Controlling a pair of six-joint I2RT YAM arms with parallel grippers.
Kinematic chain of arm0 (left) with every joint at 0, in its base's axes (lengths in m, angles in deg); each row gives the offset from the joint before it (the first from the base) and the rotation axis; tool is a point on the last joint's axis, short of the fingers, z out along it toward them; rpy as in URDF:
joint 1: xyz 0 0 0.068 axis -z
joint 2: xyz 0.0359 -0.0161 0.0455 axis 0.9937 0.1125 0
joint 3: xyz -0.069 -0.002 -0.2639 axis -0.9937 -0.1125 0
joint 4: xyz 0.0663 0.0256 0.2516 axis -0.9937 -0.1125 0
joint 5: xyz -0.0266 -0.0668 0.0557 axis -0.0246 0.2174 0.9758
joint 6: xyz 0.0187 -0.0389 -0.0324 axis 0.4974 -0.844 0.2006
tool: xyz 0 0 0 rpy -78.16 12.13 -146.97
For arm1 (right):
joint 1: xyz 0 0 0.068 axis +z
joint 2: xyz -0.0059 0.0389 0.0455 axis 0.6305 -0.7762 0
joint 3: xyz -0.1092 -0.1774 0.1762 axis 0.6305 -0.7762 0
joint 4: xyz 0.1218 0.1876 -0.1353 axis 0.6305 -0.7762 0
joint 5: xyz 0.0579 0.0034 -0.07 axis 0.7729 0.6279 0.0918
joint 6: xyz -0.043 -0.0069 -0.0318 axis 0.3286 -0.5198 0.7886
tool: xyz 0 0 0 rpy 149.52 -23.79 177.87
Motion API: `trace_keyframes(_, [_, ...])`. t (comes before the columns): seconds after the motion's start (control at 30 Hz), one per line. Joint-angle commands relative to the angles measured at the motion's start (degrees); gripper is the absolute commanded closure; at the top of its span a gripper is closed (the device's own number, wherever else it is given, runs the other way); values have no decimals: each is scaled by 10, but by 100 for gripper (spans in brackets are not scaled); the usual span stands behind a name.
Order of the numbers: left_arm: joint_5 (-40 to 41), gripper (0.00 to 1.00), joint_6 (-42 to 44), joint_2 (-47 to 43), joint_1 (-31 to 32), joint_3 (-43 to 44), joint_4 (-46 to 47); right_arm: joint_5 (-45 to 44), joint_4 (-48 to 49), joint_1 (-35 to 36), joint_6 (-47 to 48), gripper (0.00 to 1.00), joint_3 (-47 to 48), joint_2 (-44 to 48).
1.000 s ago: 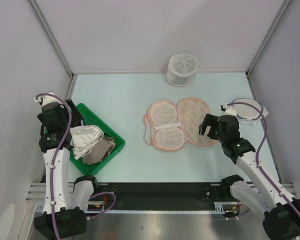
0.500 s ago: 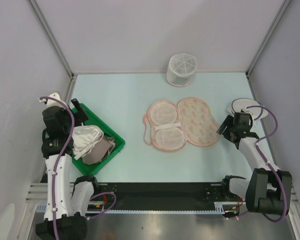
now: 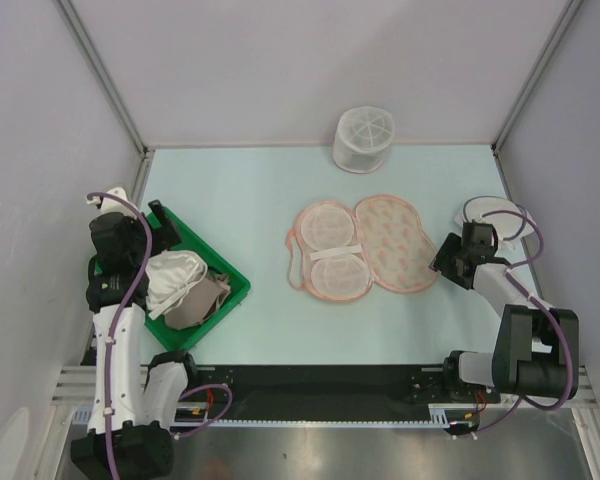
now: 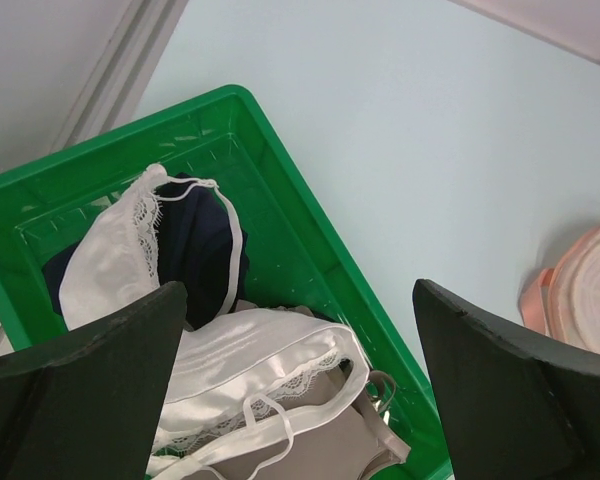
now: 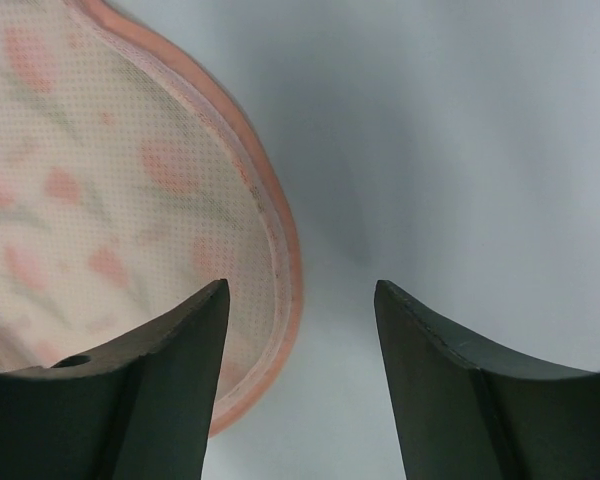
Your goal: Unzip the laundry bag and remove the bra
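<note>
The peach laundry bag [image 3: 365, 245] lies spread flat in two lobes mid-table. Its pink edging [image 5: 280, 240] curves just inside the left finger in the right wrist view. My right gripper [image 3: 442, 262] [image 5: 300, 290] sits low at the bag's right edge, open, with only table and that rim between its fingers. The whitish bra [image 3: 172, 277] [image 4: 230, 370] lies in the green bin [image 3: 235, 285] [image 4: 310, 230]. Above the bin's far corner, my left gripper [image 3: 158, 225] [image 4: 298, 288] hangs wide open and holds nothing.
A tan cloth [image 3: 202, 300] [image 4: 320, 440] and a navy cloth [image 4: 195, 250] share the bin with the bra. A white mesh cylinder [image 3: 363, 138] stands at the back wall. A flat white mesh disc [image 3: 495, 215] lies behind my right wrist.
My right gripper has pulled back from over the bag's right lobe to its right edge, and its jaws have narrowed. The left gripper has drifted slightly towards the table's middle over the bin.
</note>
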Motion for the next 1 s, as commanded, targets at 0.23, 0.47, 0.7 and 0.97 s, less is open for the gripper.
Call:
trace_keyframes(0.23, [-17, 0, 10, 7, 6, 0, 6, -10, -1, 30, 24, 51, 58, -76])
trace_keyframes(0.47, [-25, 0, 9, 8, 6, 0, 7, -6, -7, 32, 30, 90, 62, -78])
trace_keyframes(0.7, [-24, 0, 9, 8, 6, -1, 7, -7, -30, 31, 36, 100, 80, -37])
trace_keyframes(0.97, [-21, 0, 9, 9, 6, -3, 8, 5, -40, 31, 36, 100, 89, 12])
